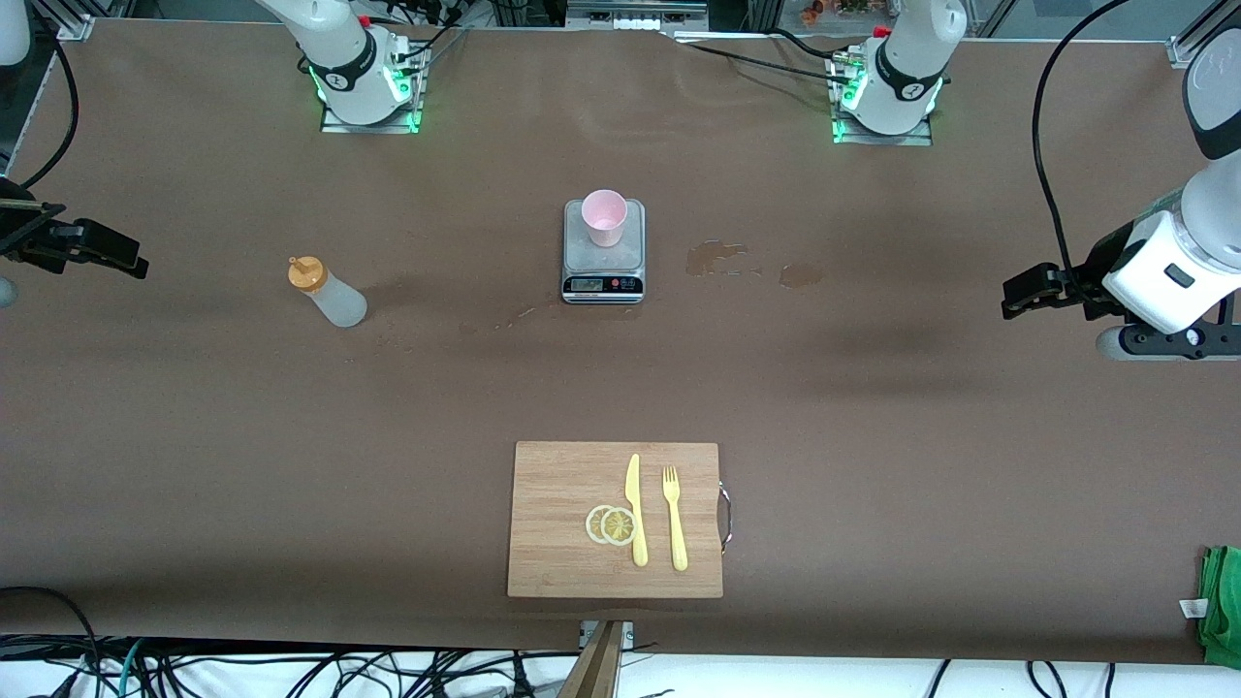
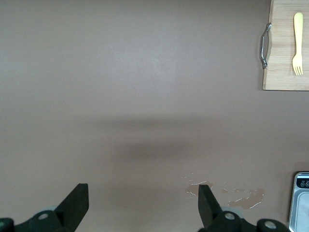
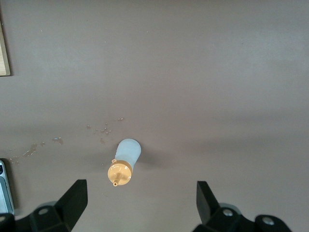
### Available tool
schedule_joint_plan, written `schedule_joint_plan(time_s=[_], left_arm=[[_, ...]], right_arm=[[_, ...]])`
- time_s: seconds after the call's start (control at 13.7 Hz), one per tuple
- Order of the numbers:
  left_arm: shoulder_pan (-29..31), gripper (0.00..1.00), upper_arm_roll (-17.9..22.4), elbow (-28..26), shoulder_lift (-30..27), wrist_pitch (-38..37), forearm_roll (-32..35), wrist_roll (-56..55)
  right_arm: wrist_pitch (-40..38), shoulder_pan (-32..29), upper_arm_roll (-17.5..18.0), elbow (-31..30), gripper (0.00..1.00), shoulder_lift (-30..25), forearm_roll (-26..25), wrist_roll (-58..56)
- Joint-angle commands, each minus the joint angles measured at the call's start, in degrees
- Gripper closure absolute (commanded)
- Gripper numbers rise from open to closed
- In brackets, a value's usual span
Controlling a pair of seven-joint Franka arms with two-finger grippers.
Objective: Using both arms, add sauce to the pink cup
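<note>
Scanning across the front view from the right arm's end of the table to the left arm's end, with the scale as the landmark:

Right gripper (image 1: pixel 126 260): hangs in the air over bare table at the right arm's end, well apart from the scale; its fingers (image 3: pixel 72 200) stand wide and hold nothing.

Squeeze bottle (image 1: pixel 330 294): translucent whitish body with an orange nozzle cap, standing upright on the table, well apart from the scale toward the right arm's end; nothing touches it. The right wrist view shows it from above (image 3: pixel 124 162), between the spread fingers.

Droplets (image 1: pixel 504 318): small wet specks on the table between the bottle and the scale.

Scale (image 1: pixel 603 281): grey, with a steel plate and a dark display strip on the edge nearer the front camera; it sits mid-table between the two arm bases.

Pink cup (image 1: pixel 604 217): upright on the scale's plate, empty-handed arms well apart from it.

Cutting board (image 1: pixel 553 514): wooden, with a metal handle, much nearer the front camera than the scale; it carries two lemon slices (image 1: pixel 611 524), a yellow knife (image 1: pixel 636 509) and a yellow fork (image 1: pixel 675 519).

Wet patches (image 1: pixel 715 258): two spills on the table just beside the scale, toward the left arm's end.

Left gripper (image 1: pixel 1018 291): hangs over bare table at the left arm's end, well apart from the scale; fingers (image 2: pixel 77 203) spread wide, holding nothing.
</note>
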Motion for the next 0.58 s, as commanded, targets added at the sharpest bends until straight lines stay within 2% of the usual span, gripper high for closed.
schedule_joint_plan(time_s=[0.0, 0.51], left_arm=[[-0.1, 0.00, 0.0, 2.2, 1.0, -0.7, 0.0, 0.8], [-0.2, 0.00, -0.1, 2.3, 1.7, -0.7, -0.1, 1.2]], right_arm=[[0.9, 0.1, 0.1, -1.5, 0.00, -1.2, 0.6, 0.5], [0.4, -0.2, 0.1, -1.0, 0.00, -1.0, 0.6, 0.0]])
